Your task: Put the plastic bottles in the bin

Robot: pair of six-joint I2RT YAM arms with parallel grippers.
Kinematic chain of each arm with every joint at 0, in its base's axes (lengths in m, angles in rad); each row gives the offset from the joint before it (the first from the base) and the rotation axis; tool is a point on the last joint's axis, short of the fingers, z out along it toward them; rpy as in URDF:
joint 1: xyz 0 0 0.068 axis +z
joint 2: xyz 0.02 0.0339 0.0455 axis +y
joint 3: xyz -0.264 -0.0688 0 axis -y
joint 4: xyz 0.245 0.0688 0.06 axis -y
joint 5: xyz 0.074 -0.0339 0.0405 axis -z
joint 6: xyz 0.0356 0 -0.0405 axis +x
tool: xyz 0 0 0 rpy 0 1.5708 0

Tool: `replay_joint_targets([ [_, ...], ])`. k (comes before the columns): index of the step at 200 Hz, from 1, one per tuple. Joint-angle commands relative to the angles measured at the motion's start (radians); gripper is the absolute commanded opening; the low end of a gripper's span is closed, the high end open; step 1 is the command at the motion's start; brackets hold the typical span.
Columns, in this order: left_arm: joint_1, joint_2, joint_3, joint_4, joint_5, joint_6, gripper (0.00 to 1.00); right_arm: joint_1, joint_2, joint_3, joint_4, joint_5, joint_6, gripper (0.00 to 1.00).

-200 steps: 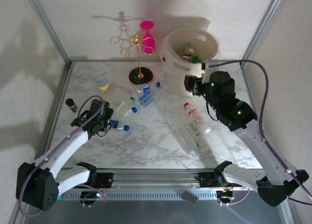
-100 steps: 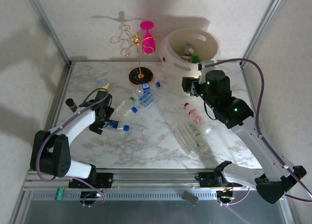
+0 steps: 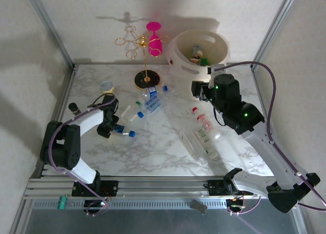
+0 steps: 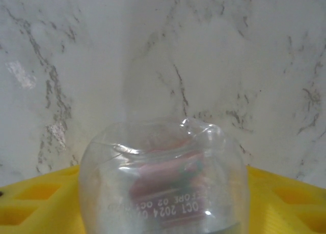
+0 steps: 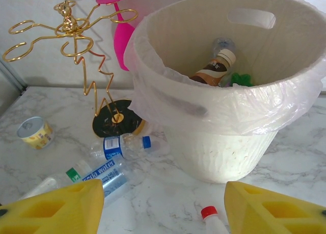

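- Left arm (image 3: pixel 81 123) bends sharply back over the left side, the left gripper (image 3: pixel 107 126) low, its yellow fingers (image 4: pixel 35 201) open around a clear bottle (image 4: pixel 163 178).
- Right arm (image 3: pixel 257 135) stretches forward, the right gripper (image 5: pixel 163 213) with jaws wide apart, nothing between.

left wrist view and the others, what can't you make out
Left wrist: the clear bottle is blurred and cut by the bottom edge.
Right wrist: the rim of the bin hides most of the brown bottle; the count inside is unclear.
Right wrist: the red-capped bottle is cut by the bottom edge.
Top: the vial is too small for detail.
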Motion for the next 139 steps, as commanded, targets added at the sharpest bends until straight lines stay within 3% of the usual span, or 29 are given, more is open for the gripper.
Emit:
replay_joint_targets([
  [1,0.005,-0.004,-0.012,0.002,-0.015,-0.006,0.58,0.011,-0.009,0.001,0.007,0.022,-0.008,0.64],
  [45,0.005,-0.073,-0.027,-0.027,-0.002,0.029,0.5,0.011,-0.01,0.021,0.002,0.006,0.001,0.64],
  [93,-0.039,-0.3,0.002,-0.047,-0.007,0.116,0.46,0.018,-0.031,-0.009,0.062,-0.141,0.066,0.69],
  [116,-0.067,-0.418,0.014,0.083,0.079,0.218,0.37,0.021,-0.071,-0.062,0.141,-0.374,0.03,0.7],
  [139,-0.102,-0.512,0.012,0.273,0.191,0.33,0.38,0.02,-0.046,-0.058,0.158,-0.512,0.058,0.7],
])
